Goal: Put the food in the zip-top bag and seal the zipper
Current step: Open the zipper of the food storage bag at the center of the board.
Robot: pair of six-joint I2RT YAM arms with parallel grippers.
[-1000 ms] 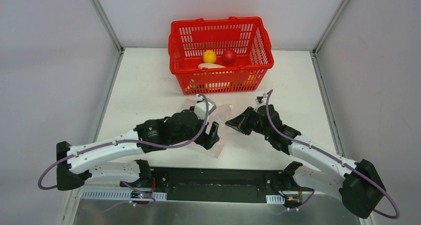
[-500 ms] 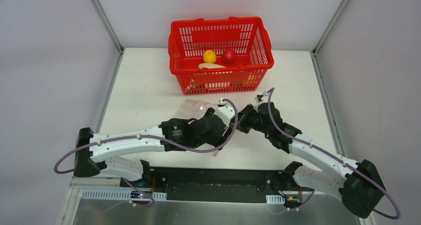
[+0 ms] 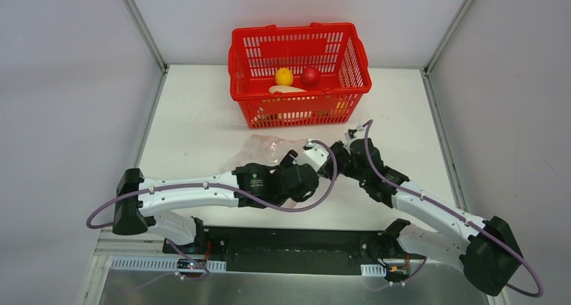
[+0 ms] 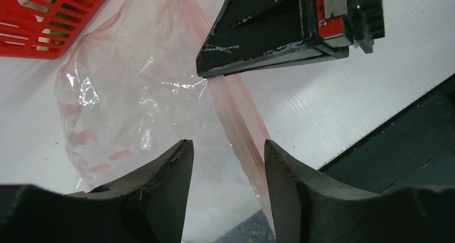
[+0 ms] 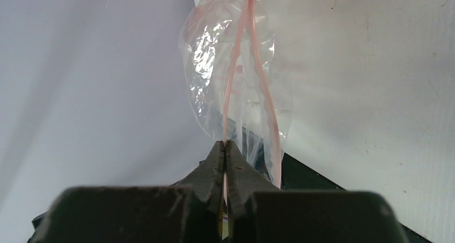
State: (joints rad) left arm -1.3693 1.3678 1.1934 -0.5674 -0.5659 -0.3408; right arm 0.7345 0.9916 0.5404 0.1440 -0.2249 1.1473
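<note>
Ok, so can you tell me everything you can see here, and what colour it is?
basket: one, red mesh, at the far side of the table
yellow ball: one, yellow, in the basket
red ball: one, red, in the basket beside the yellow ball
white radish: one, white, in the basket in front of the balls
orange piece: one, orange, low in the basket, seen through the mesh
zip-top bag: one, clear, held up over the table by the right gripper, nearer than the basket, no food seen inside
zipper: one, pinkish-red, along the bag's edge
table: one, white
left gripper: one, black, open, zipper between its fingers
right gripper: one, black, shut on the zipper
</note>
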